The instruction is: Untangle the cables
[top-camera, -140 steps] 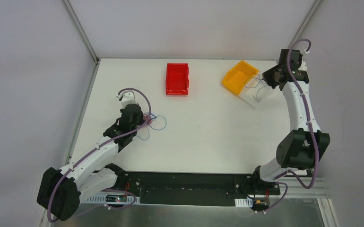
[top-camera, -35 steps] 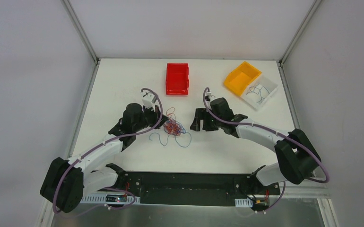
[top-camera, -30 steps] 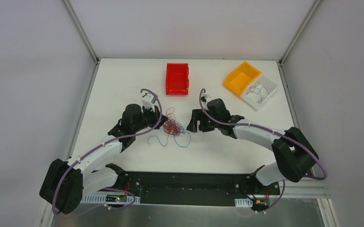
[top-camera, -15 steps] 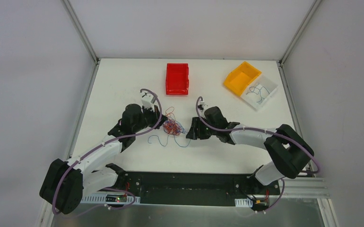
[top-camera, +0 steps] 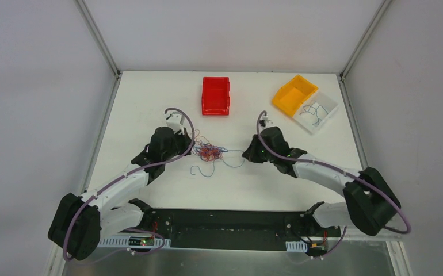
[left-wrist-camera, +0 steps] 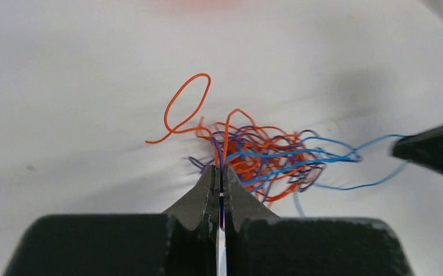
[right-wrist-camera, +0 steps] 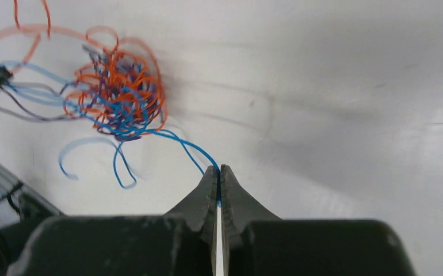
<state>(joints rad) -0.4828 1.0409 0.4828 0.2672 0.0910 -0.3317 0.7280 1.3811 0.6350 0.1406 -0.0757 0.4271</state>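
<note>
The cables (top-camera: 209, 151) lie as a tangle of thin orange, blue and dark purple wires at mid-table. My left gripper (top-camera: 191, 145) is at the tangle's left edge. In the left wrist view it (left-wrist-camera: 220, 170) is shut on a purple and an orange strand of the tangle (left-wrist-camera: 259, 156). My right gripper (top-camera: 246, 153) is to the right of the tangle. In the right wrist view it (right-wrist-camera: 218, 169) is shut on a blue cable (right-wrist-camera: 191, 150), which runs taut back into the tangle (right-wrist-camera: 121, 95). A loose blue loop (top-camera: 203, 170) trails toward the near side.
A red bin (top-camera: 216, 95) stands behind the tangle. An orange bin (top-camera: 292, 92) and a clear bin (top-camera: 318, 113) holding a few blue wires sit at the back right. The table's metal frame runs along the left and right edges.
My right gripper has shut on a blue cable at the tangle and drawn back to the right, stretching it out. The left gripper stays shut, shifted slightly back.
</note>
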